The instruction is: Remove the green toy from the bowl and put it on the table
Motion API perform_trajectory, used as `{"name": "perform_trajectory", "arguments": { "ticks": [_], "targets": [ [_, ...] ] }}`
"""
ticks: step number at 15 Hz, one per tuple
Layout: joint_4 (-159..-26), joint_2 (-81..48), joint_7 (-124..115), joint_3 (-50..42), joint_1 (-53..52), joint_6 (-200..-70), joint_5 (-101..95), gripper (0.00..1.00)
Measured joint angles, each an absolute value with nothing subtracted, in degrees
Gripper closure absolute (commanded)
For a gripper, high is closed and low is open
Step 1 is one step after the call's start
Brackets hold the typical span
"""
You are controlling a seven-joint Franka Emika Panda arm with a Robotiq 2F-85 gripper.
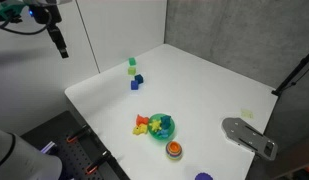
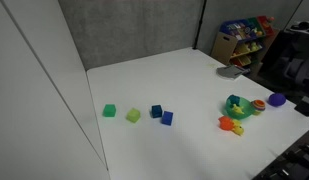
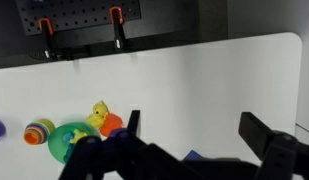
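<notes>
The bright green bowl (image 1: 164, 130) stands near the front edge of the white table (image 1: 194, 90). It also shows in the other exterior view (image 2: 237, 106) and at the lower left of the wrist view (image 3: 66, 142). A small dark teal-green toy (image 1: 166, 123) lies in the bowl. It can also be made out in the wrist view. My gripper (image 1: 60, 45) hangs high above the table's far left corner, well away from the bowl. In the wrist view its jaws (image 3: 194, 130) are wide open and empty.
A yellow and orange toy (image 1: 144, 124) lies against the bowl. An orange-and-red cup (image 1: 174, 149) and a purple thing (image 1: 202, 177) sit near the front edge. Green, pale green and blue cubes (image 1: 134, 72) stand at the back. A grey flat object (image 1: 249, 135) lies at the right.
</notes>
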State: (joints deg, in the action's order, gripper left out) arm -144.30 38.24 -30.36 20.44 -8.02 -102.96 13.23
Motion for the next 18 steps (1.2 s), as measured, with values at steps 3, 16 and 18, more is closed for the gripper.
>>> {"name": "perform_trajectory", "arguments": {
  "ticks": [3,16,18],
  "targets": [
    [-144.30,38.24,-30.36,20.44,-8.02,-102.96,13.23,0.00],
    [-144.32,28.64,-30.20,17.75,-2.33,-114.39,7.29,0.00],
    [-144.37,25.15,-29.93,16.26,-1.49,-118.08,6.12,0.00]
  ]
}}
